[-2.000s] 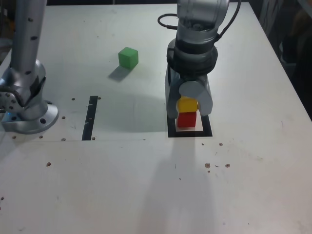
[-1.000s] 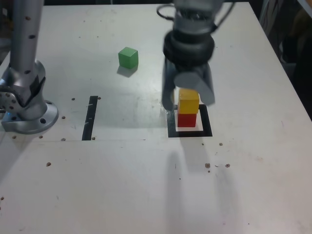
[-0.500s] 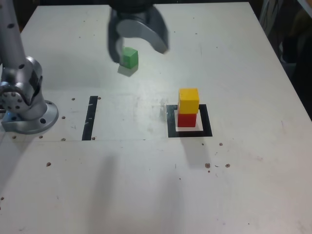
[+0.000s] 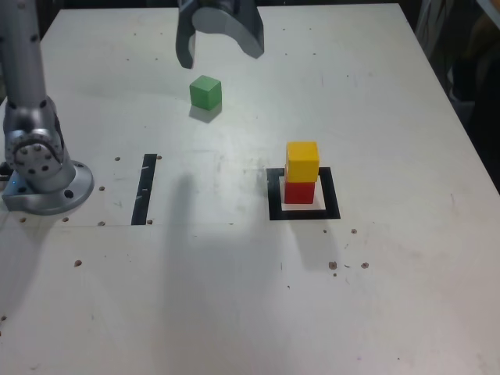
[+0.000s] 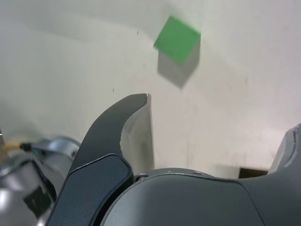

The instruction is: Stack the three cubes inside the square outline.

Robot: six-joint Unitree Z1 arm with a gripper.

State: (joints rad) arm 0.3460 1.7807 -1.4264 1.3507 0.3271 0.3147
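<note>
The tool (image 4: 225, 61) is hanging wide and empty above the green cube (image 4: 205, 93), which is lying beyond the outline (image 4: 331, 194), toward the exterior view's left. The cube is probably light, stiff and faintly slippery, so opposite side faces, gripped squarely, are looking best.

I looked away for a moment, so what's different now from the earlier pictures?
The gripper let go of the yellow cube, rose and moved to the exterior view's left, near the green cube. The yellow cube stayed on the red cube; the green cube didn't move.
</note>
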